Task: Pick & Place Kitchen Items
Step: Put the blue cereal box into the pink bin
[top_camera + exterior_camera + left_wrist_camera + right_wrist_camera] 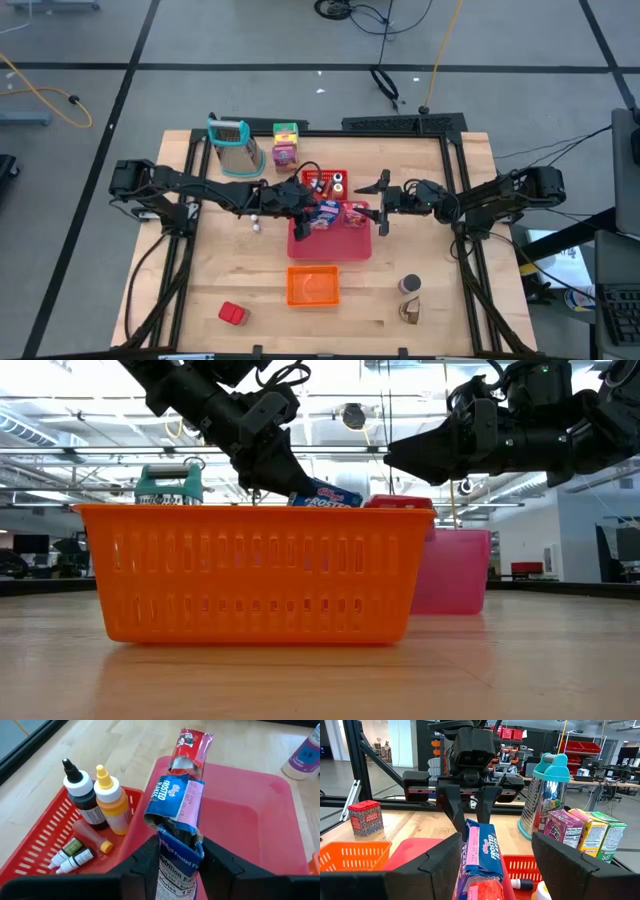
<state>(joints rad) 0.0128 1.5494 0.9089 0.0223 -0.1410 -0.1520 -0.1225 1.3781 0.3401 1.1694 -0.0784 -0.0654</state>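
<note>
Orange basket (250, 575) fills the low view's foreground; behind it, at table centre, the left gripper (177, 857) holds the blue Frosted Flakes box (175, 802) above the pink tray (350, 245). The hold appears steady: its fingers flank the box's end narrowly. Next comes more of the same still hold. The box's long axis runs 9 to 3. At 3 o'clock the right gripper (381, 205) waits, jaws wide.
</note>
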